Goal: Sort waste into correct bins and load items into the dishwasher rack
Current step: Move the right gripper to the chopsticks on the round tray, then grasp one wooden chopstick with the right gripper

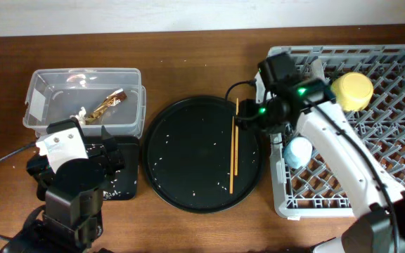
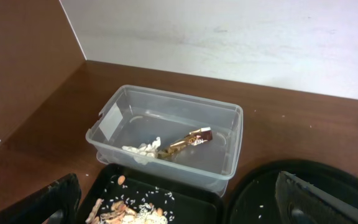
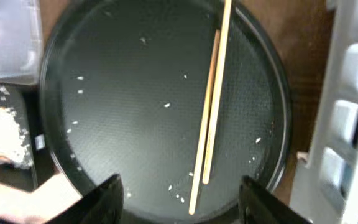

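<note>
Right claw (image 3: 180, 200), released, hangs above the chopsticks (image 3: 215, 106); thin and flat on the round black tray (image 3: 117, 56), they could slip or split apart when pinched. Left claw (image 2: 182, 202) is also released.

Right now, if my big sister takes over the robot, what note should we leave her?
Left gripper: open, empty, above the clear tub and shallow black tray.
Right gripper: open, empty, over the chopsticks on the round black tray.
Done: wrapper and tissue in the tub; food scraps in the shallow tray; yellow bowl and blue cup in the dishwasher rack.
Left: chopsticks into the rack. Pale crumbs lie on the round tray. I cannot spot the plate or pink cup.
</note>
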`<state>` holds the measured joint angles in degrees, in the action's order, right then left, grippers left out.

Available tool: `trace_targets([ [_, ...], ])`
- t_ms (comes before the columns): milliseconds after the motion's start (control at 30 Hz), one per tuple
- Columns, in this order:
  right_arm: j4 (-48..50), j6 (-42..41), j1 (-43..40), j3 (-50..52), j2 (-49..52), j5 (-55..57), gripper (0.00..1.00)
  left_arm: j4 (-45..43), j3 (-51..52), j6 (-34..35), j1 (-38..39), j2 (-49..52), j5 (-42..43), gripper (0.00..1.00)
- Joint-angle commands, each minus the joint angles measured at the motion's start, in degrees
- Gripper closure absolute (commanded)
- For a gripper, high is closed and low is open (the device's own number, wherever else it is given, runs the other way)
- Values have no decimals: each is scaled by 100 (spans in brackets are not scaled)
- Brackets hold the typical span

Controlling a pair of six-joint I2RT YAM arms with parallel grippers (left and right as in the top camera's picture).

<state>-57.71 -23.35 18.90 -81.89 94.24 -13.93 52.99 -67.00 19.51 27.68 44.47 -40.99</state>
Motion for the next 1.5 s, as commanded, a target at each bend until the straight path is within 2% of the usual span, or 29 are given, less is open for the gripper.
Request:
trace_targets([
  [0,590,-114,33,691,15,72,48,-15,-55,79,-15,2,-127,1],
  [100,1414,-114,33,1340,17,157,56,-15,-55,79,-15,2,-127,1],
  [267,2201,-111,35,1908,24,339,59,-15,-55,79,-15,2,-127,1],
  [567,2575,-136,662,1963,385,1497,61,-15,-55,79,-15,2,-127,1],
  [700,2704,-612,960,1963,549,2531,61,-15,-55,79,-15,2,-127,1],
  [1133,3620,-612,960,1963,1178,2498,63,-15,-55,79,-15,2,-127,1],
  [1200,3746,-610,960,1963,1305,2498,67,-15,-55,79,-15,2,-127,1],
  [1267,3821,-610,960,1963,1392,2498,70,-17,-55,79,-15,2,-127,0],
  [1467,3829,-610,960,1963,1515,2516,70,-15,-55,79,-15,2,-127,1],
])
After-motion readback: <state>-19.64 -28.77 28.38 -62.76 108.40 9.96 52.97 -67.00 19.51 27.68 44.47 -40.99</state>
